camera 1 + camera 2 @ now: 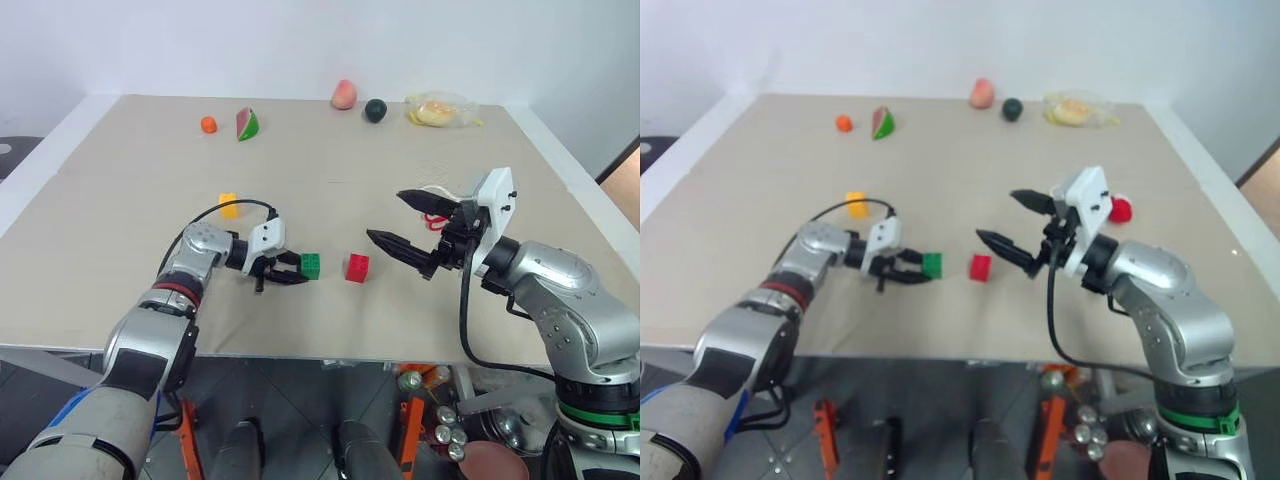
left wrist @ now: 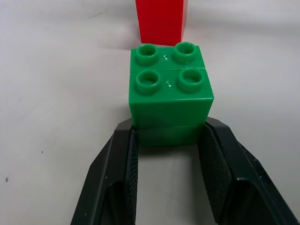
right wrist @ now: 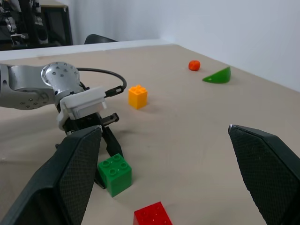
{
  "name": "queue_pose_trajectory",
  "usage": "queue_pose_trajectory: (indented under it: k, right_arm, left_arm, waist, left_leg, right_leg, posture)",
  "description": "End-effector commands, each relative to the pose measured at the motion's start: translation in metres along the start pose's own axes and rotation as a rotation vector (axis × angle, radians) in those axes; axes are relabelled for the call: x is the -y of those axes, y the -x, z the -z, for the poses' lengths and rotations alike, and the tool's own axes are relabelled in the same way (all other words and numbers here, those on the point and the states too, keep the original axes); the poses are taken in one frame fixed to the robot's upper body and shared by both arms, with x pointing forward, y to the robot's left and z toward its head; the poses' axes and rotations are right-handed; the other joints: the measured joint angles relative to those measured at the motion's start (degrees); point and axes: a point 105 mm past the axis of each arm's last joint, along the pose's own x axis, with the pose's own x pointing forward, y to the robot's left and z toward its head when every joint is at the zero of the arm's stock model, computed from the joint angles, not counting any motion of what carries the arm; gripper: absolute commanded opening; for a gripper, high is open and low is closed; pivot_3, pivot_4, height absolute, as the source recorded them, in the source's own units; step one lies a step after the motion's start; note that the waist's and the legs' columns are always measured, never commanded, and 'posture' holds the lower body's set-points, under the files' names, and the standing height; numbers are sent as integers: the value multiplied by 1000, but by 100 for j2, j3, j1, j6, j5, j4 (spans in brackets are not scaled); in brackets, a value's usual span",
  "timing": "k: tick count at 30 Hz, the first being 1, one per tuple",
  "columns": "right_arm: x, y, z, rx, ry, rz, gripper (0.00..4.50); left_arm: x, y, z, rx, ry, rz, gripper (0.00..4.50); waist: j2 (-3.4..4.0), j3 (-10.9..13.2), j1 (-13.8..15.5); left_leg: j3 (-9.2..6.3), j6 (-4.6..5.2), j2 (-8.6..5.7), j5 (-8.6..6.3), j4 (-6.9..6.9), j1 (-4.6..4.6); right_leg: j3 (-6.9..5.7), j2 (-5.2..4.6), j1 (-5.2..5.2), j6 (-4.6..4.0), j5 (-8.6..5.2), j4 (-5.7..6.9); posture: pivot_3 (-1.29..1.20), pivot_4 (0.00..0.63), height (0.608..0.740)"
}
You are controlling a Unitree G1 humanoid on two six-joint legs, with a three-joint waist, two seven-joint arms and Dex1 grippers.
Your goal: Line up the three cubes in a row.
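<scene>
Left wrist view: the left gripper (image 2: pixel 168 140) pinches the green cube (image 2: pixel 168 96), four round studs on top, resting on the table (image 1: pixel 120 270) with the red cube (image 1: pixel 357 267) just beyond. The right gripper (image 1: pixel 400 218) hovers spread wide. The yellow cube (image 1: pixel 229 205) sits farther back, well apart. No writing is legible.
</scene>
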Motion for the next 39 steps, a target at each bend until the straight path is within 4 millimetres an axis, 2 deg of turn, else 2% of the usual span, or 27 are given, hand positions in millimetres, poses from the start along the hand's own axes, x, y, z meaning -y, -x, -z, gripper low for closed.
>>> queue_pose_trajectory:
  k: [1, 6, 16, 29, 30, 32, 36, 39]
  right_arm:
    - [-1, 9, -18, 44, 51, 27, 4500]
    - [-2, 11, -18, 40, 46, 36, 4500]
    - [-2, 10, -17, 38, 41, 36, 4500]
    - [-1, 9, -17, 34, 42, 30, 4500]
    - [-1, 9, -16, 33, 42, 29, 4500]
    - [-1, 9, -16, 32, 42, 28, 4500]
    - [-1, 8, -17, 32, 42, 26, 4500]
    - [-1, 8, -17, 34, 43, 21, 4500]
  left_arm:
    - [-6, -2, -11, 0, -44, -7, 1269]
    - [-6, -4, -8, -14, -42, -18, 1269]
    - [-14, 10, -9, -18, -23, -56, 1269]
    - [-9, 8, -1, -37, 35, -31, 1269]
    - [-9, 8, 0, -38, 37, -28, 2323]
    - [-7, 9, 2, -42, 54, -16, 2913]
    - [-7, 11, 3, -44, 49, -17, 4364]
    - [-9, 13, 2, -23, 63, -40, 4478]
  waist:
    - [0, 0, 1]
    - [0, 0, 0]
    - [0, 0, -12]
    - [-8, -8, -11]
    - [-8, -8, -11]
    - [-8, -8, -10]
    - [-8, -8, -9]
    - [-8, -8, -9]
  left_leg:
    - [0, 0, 0, 0, 0, 0]
    - [-1, 0, 0, 0, 1, 0]
    - [0, 5, 0, 3, 20, 1]
    - [1, 5, 1, 3, 19, -2]
    - [0, 5, 1, 3, 19, -2]
    - [0, 5, 1, 3, 19, -2]
    - [0, 5, 1, 3, 19, -2]
    - [0, 5, 1, 3, 18, -2]
  right_leg:
    - [0, 0, 0, 0, 0, 0]
    - [0, 0, 1, -2, -1, 0]
    - [1, 0, 5, -21, 3, 0]
    - [3, 1, 2, -16, 0, 1]
    - [2, 2, 3, -15, 1, 2]
    - [3, 1, 3, -16, 1, 2]
    - [2, 1, 3, -16, 0, 2]
    - [2, 1, 3, -15, 0, 2]
  posture:
    - [0, 150, 740]
    - [0, 150, 740]
    - [0, 150, 740]
    - [0, 150, 740]
    - [0, 150, 740]
    - [0, 150, 740]
    - [0, 150, 740]
    - [0, 150, 740]
